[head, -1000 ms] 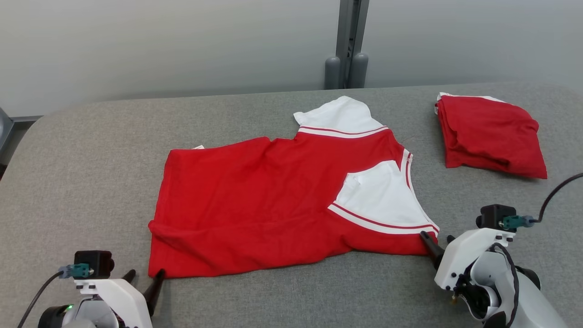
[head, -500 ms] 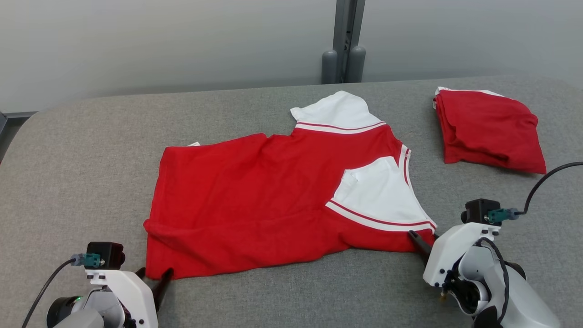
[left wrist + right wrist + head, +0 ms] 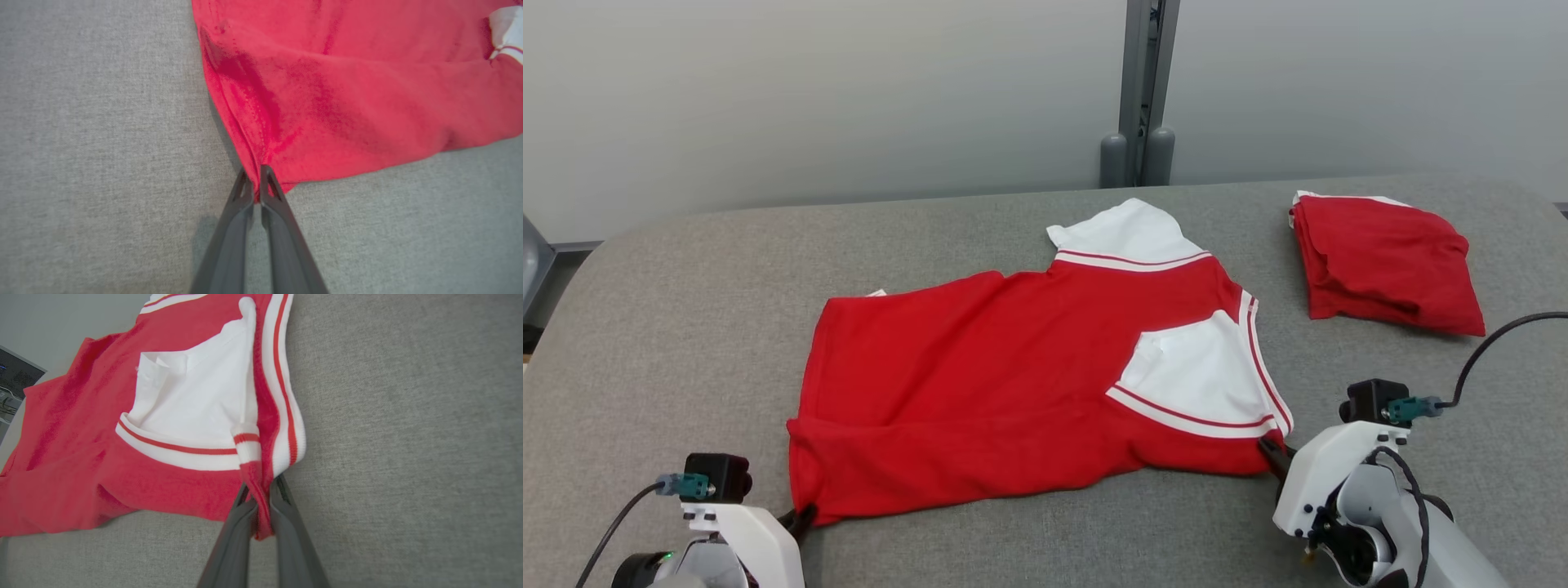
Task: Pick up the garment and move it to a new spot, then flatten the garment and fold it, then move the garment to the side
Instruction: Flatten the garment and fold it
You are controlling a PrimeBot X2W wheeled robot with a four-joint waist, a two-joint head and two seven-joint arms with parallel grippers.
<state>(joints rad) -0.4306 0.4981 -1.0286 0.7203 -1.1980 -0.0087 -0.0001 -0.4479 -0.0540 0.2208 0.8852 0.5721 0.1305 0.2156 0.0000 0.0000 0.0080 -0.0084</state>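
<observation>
A red knit shirt with white striped sleeves (image 3: 1013, 384) lies spread on the grey fabric-covered surface (image 3: 686, 327). It sits to the robot's left of the folded red cloth bundle (image 3: 1380, 265) and clear of it. The hem end is the part farthest from the bundle. The collar end is closest to it, with one white sleeve (image 3: 1201, 376) folded in over the red body.

The left claw (image 3: 253, 179), well to the left of the bundle and nearer the robot, is clenched on the hem corner, with red cloth pinched between its fingertips. The right claw (image 3: 261, 490), nearer the robot than the bundle and slightly to its left, is clenched on a bunched tuck of red fabric at the shoulder edge, just under the striped cuff.

The shirt looks light, limp and a little stretchy. It should weigh almost nothing when lifted, but the span between the two held corners will likely sag. The loose sleeve may flop open.

The two corners along the near edge seem the right places to hold, since pulling them apart would tension that edge. The pinches are small, so a corner could slip out. From the left wrist view I cannot tell whether both layers of the hem are caught.
</observation>
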